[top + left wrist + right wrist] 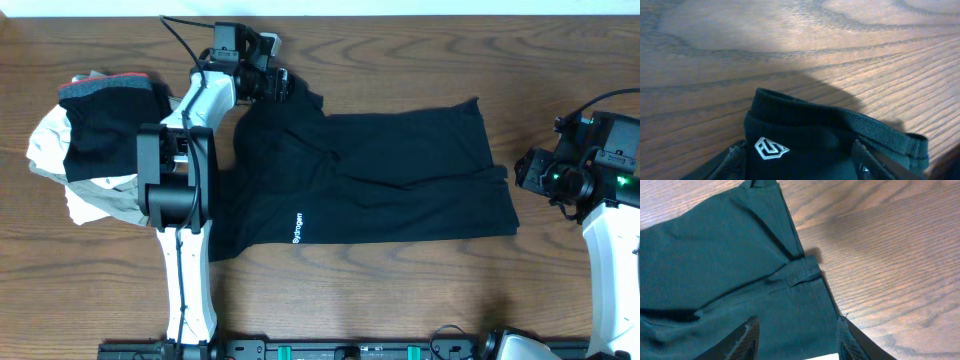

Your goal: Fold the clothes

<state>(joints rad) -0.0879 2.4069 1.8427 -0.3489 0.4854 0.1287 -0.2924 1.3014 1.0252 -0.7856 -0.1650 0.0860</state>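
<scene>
Both jaws apart | left gripper [797, 159] astride black garment [370, 180] waistband | right gripper [796, 340] above hem

Both arms are white-shelled links with black joint housings; the left arm [188, 200] has a black cable [178, 38] looping off its wrist. The right arm [612, 250] shows small green lights [547, 178] (on its black wrist block)
</scene>
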